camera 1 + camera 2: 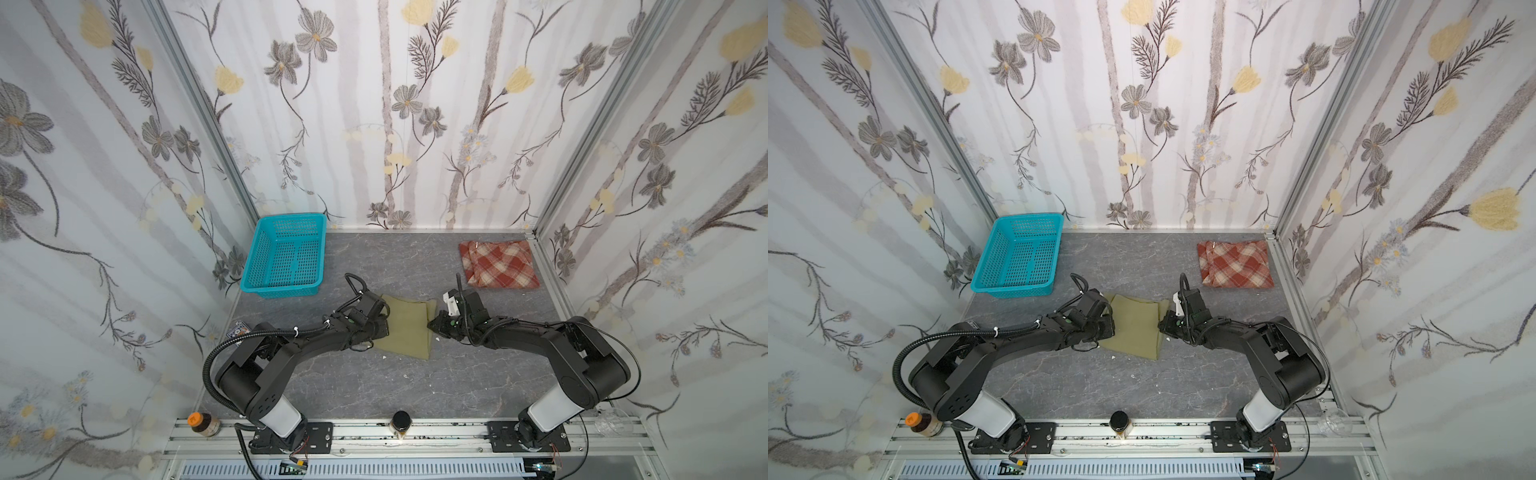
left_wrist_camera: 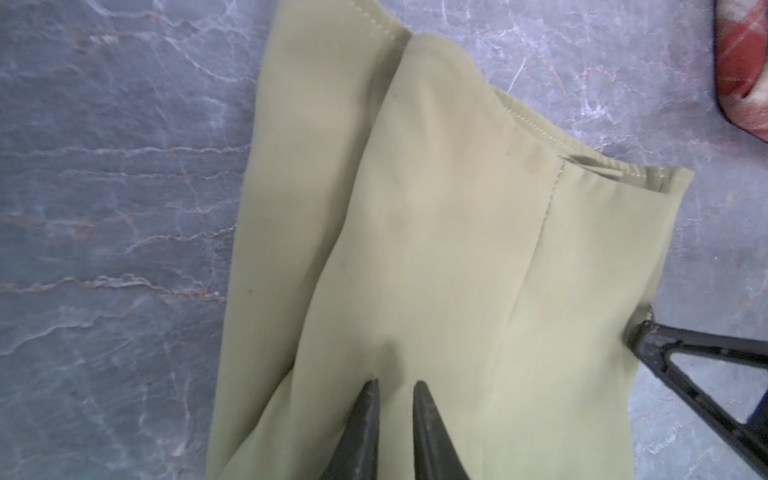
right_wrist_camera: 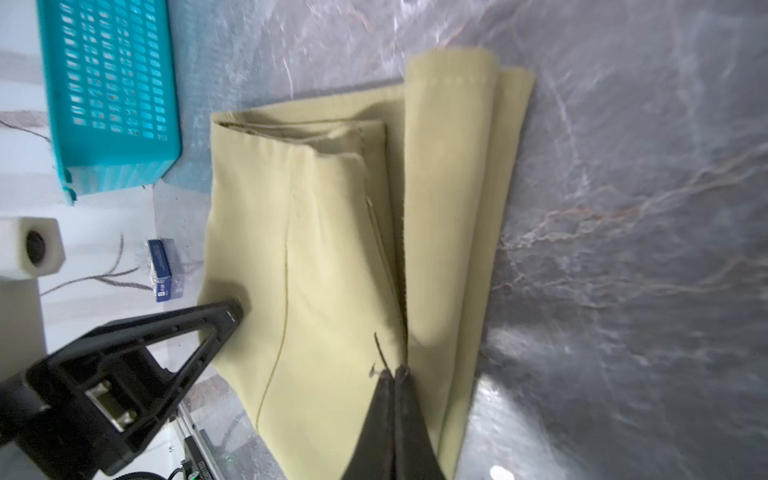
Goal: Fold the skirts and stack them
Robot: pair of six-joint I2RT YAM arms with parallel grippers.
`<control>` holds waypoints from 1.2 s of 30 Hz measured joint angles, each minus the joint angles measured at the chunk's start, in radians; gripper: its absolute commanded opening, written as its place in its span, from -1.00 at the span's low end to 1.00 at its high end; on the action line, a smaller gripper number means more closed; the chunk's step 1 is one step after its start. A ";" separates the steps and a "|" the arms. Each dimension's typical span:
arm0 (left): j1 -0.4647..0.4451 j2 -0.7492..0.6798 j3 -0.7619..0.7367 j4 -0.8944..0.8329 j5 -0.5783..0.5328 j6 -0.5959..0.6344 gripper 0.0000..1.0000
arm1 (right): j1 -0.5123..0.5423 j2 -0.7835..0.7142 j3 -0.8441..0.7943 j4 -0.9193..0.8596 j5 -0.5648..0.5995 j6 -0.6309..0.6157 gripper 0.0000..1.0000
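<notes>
Top views: olive-green skirt is laid folded at worktop centre, plaid skirt folded in back right corner | left fingers nearly closed, just over the top layer, in from one edge | right fingers pressed together on opposite edge | judged: skirt lies flat under left fingers, so folds are kept for stacking.

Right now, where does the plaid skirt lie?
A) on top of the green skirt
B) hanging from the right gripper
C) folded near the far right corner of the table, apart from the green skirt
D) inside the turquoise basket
C: in both top views the plaid skirt lies folded by the far right corner, with bare table between it and the olive-green skirt in the middle.
</notes>
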 measured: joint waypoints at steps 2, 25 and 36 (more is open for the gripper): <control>-0.004 -0.022 0.002 -0.001 0.000 0.001 -0.60 | -0.018 -0.043 0.015 -0.024 -0.001 -0.020 -0.49; -0.130 0.218 0.209 0.012 0.105 0.037 -0.64 | -0.046 -0.103 -0.162 -0.010 -0.095 -0.055 0.09; -0.145 0.258 0.223 0.035 0.131 0.023 -0.66 | -0.036 -0.024 -0.155 0.100 -0.130 -0.013 -0.06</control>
